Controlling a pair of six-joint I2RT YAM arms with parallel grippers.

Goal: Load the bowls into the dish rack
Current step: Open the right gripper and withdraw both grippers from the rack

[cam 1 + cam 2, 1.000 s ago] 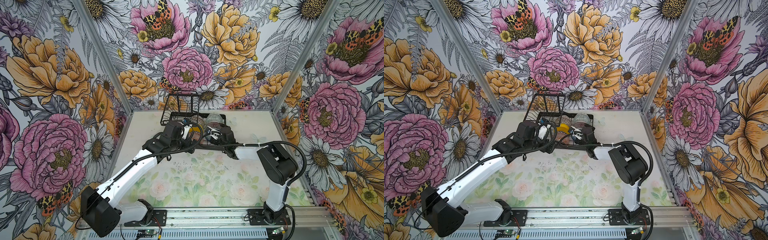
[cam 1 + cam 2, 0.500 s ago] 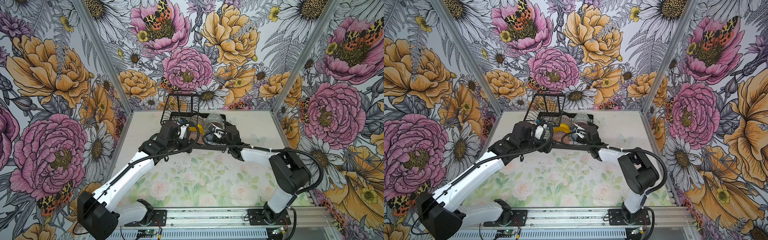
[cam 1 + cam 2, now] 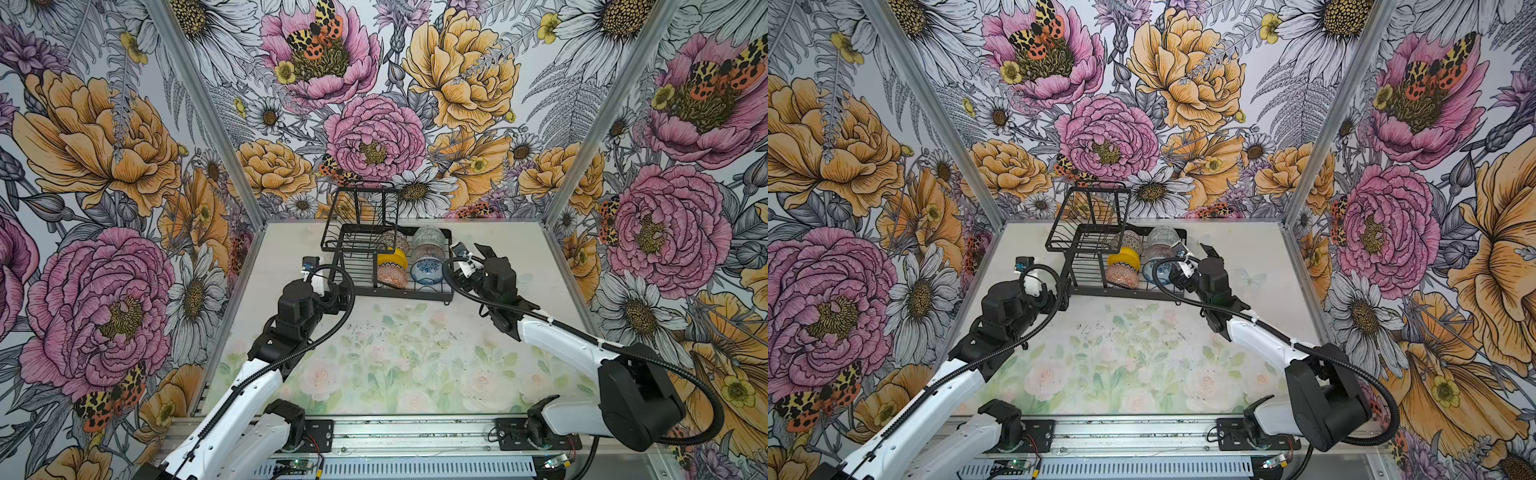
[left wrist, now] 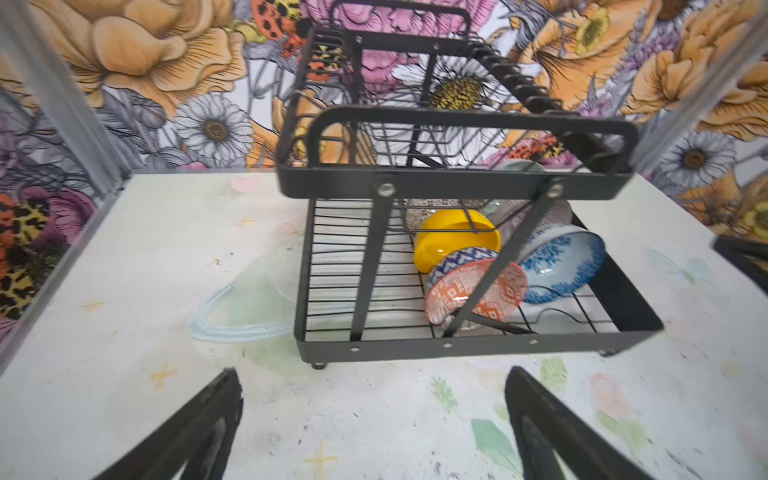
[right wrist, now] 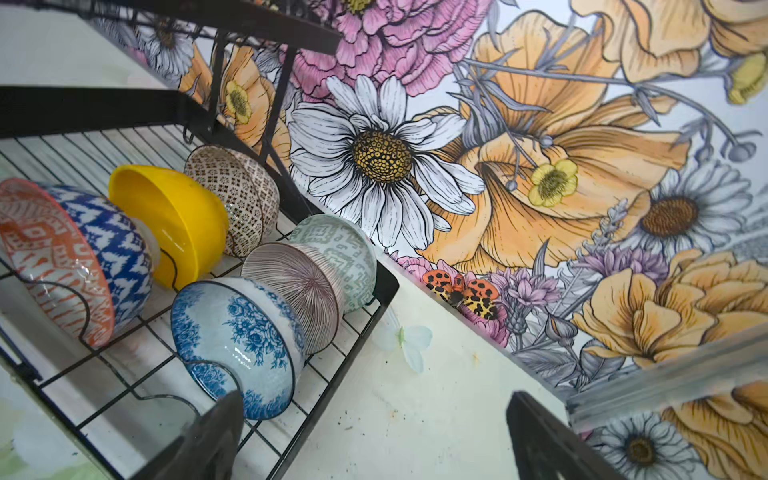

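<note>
Black metal wire dish rack [image 3: 411, 294] holds six small round bowls [image 5: 174, 216], tilted on edge; we find left fingers [image 4: 199, 428] and right fingers [image 5: 548, 440] spread wide, empty.

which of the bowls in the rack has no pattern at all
The yellow bowl: it is one solid colour, standing on edge in the dish rack between the orange-white bowl and the dark-patterned bowl. The other five all carry patterns.

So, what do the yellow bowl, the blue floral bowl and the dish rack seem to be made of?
Yellow bowl: probably plastic or glazed ceramic; plain, smooth, softly shiny.
Blue floral bowl: likely glazed ceramic; printed pattern, glossy highlights.
Dish rack: metal, matte black coating; thin wires, flat bars, bright rivets.
</note>
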